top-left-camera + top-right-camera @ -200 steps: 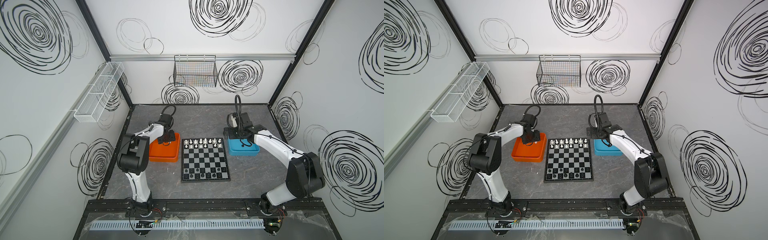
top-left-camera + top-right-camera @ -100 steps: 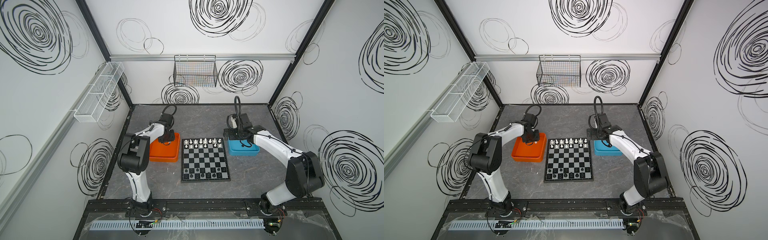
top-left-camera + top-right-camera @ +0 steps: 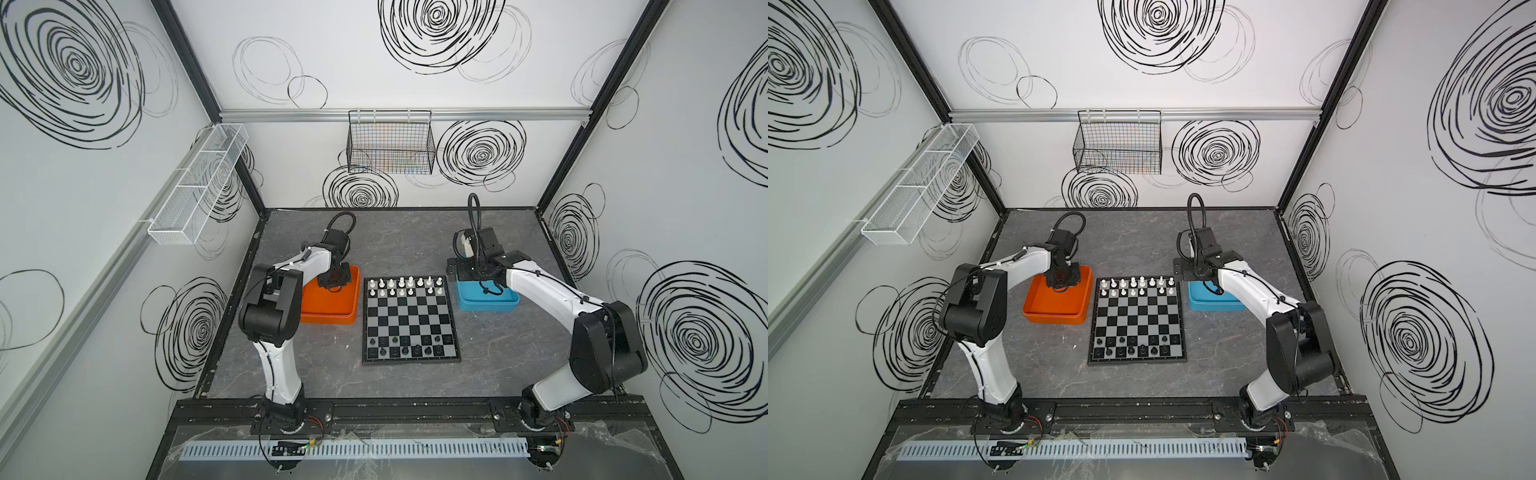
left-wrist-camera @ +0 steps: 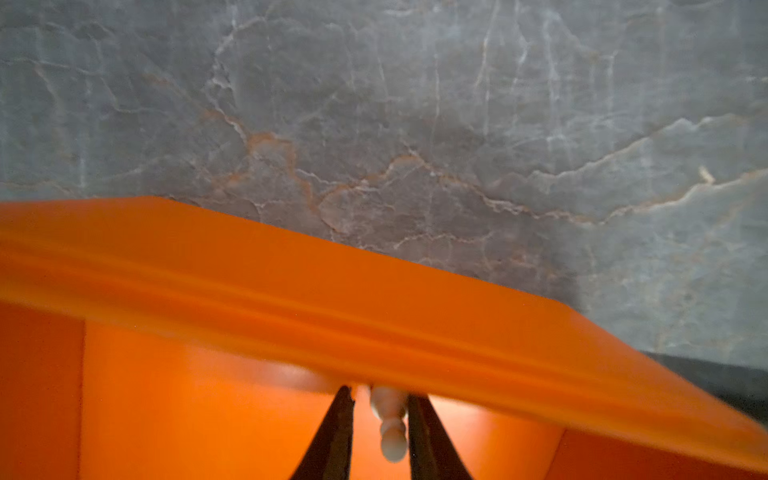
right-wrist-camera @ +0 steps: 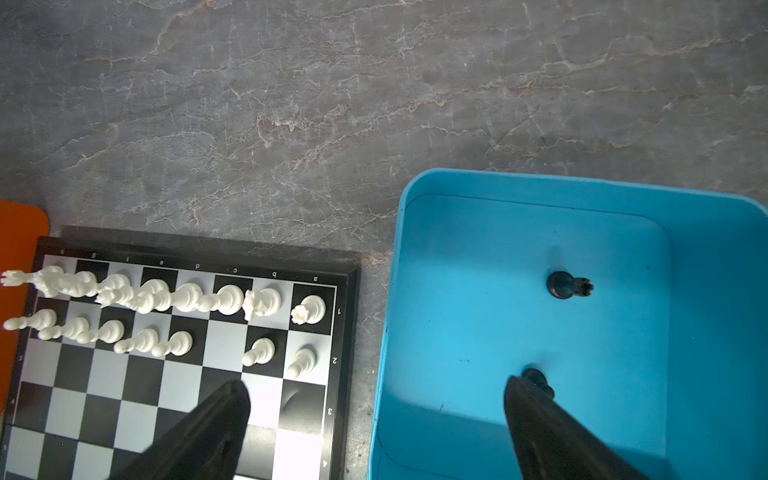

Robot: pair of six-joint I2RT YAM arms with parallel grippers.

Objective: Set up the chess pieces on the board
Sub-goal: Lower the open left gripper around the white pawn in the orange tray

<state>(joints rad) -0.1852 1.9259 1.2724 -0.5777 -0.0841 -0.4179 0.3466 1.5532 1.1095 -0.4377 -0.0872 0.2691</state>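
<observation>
Your left gripper (image 4: 380,395) sits at the bottom centre of the left wrist view, inside the orange tray (image 4: 291,299), its jaws drawn narrow around a white pawn (image 4: 388,419). One finger touches the pawn and a sliver of orange shows at the other, so you cannot tell whether it is truly pinched. Your right gripper (image 5: 378,388) gapes wide and holds nothing. One finger (image 5: 224,411) is over the board (image 5: 83,395), the other over the blue tray (image 5: 706,249) beside a black piece (image 5: 538,380). A black rook (image 5: 567,286) sits higher in that tray. In both top views the board lies centre, with white pieces (image 3: 405,286) on its upper rows and black pieces (image 3: 409,347) on its lower.
</observation>
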